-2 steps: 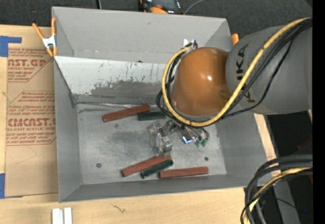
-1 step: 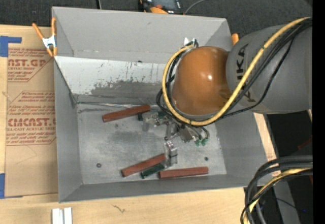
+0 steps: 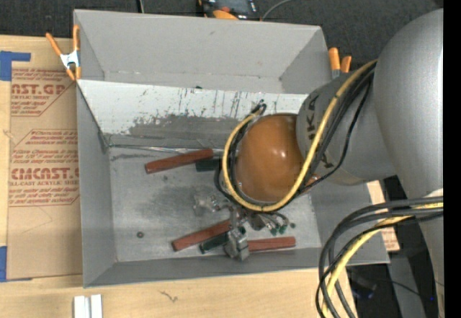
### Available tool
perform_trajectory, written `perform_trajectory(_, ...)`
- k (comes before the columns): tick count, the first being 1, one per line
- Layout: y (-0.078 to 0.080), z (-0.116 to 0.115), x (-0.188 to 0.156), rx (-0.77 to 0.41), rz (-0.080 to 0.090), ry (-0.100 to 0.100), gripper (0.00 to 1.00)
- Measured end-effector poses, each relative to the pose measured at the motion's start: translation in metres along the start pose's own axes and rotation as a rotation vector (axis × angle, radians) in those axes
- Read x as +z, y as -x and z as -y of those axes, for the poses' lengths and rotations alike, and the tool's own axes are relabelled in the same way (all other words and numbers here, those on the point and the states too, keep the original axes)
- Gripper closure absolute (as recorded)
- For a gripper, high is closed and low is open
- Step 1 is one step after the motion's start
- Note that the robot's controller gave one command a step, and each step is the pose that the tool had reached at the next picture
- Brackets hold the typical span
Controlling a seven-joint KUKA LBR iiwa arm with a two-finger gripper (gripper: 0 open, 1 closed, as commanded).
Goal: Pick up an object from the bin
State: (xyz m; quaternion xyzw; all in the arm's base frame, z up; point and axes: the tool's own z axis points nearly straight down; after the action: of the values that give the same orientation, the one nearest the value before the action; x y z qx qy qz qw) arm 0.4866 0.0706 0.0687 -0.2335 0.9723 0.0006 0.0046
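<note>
My gripper (image 3: 238, 244) is low in the bin's front right part, under the arm's orange dome. It sits right between two reddish-brown sticks. One reddish-brown stick (image 3: 196, 236) with a dark end lies slanted just to its left. A shorter red stick (image 3: 279, 243) lies flat just to its right. Whether either stick is in the gripper's hold is hidden by its body.
A third reddish-brown stick with a black tip (image 3: 178, 161) lies further back, left of the dome. A small metallic bit (image 3: 207, 202) rests mid-floor. The arm and its cables cover the bin's right side.
</note>
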Motion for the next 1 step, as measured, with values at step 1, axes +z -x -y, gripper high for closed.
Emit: perform_trajectory(1,-0.0013,-0.0006,-0.0038,0.001,-0.011,0.002,1.0)
